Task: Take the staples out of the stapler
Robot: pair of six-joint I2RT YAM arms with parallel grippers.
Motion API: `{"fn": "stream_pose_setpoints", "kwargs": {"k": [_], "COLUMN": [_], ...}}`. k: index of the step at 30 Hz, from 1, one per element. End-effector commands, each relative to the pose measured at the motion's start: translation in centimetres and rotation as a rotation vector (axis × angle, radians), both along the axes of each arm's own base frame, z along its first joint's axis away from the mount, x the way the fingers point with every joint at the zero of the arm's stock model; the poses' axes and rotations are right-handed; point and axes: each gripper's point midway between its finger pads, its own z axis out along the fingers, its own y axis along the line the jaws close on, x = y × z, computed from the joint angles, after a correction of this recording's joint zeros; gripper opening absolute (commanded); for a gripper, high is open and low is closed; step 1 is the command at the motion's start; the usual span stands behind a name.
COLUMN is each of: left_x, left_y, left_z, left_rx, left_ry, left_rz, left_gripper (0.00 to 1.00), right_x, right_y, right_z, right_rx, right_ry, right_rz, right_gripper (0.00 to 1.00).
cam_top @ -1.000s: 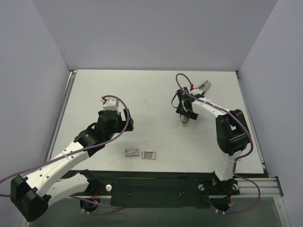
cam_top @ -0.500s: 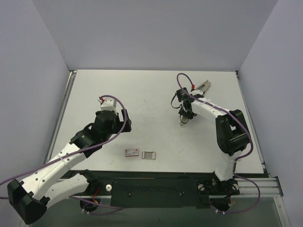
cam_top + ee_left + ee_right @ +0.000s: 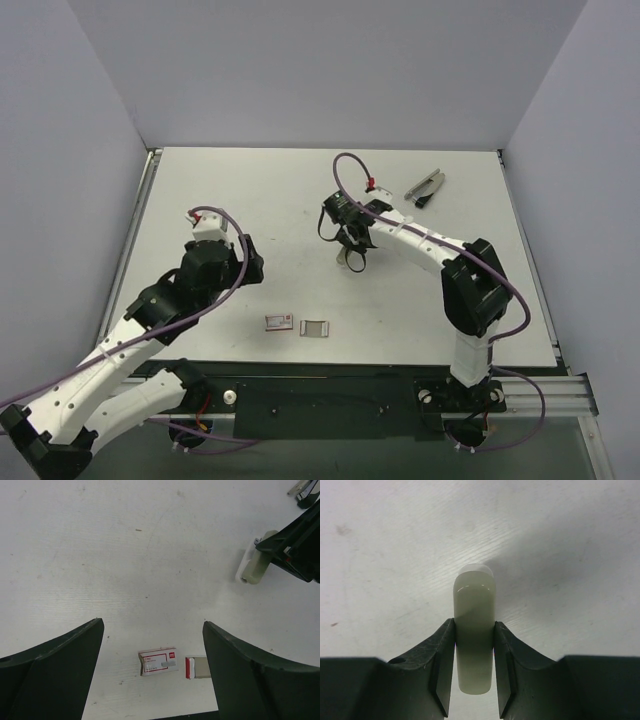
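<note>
The stapler is in one piece. My right gripper [image 3: 474,625] is shut on the pale grey-green stapler, which sticks out past the fingertips well above the table. The stapler also shows in the left wrist view [image 3: 257,565] and, from above, under the right gripper [image 3: 350,250] mid-table. A black-and-silver tool lies apart at the back right. My left gripper [image 3: 152,625] hangs open and empty over the front of the table, left of centre [image 3: 248,265]. No staples can be made out.
A small red-and-white box [image 3: 278,322] lies near the front edge, with a grey sliding tray [image 3: 314,327] just right of it; both also show between the left fingers, the box [image 3: 158,661] and tray [image 3: 196,667]. Walls enclose the table on three sides.
My right gripper shut on the stapler and carried it leftward toward the table's middle. The left arm drew back to the left and nearer the front edge.
</note>
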Motion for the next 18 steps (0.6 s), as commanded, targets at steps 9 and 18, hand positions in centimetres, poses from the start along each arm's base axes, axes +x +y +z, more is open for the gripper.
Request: {"fn": "stream_pose_setpoints", "kwargs": {"k": [9,18], "left_x": [-2.3,-3.1], "left_y": [2.4,3.4], "left_z": [2.4,2.7], "left_rx": [-0.041,-0.049], "left_ry": [-0.084,-0.115], "left_rz": [0.004,0.011], "left_gripper": [0.95,0.95], "right_x": [0.6,-0.2], "right_y": [9.3,12.5], "right_z": [0.7,-1.1], "right_rx": [0.054,0.044], "right_ry": [-0.081,-0.056], "right_rz": [-0.082,-0.050], "right_gripper": [0.00,0.00]}}
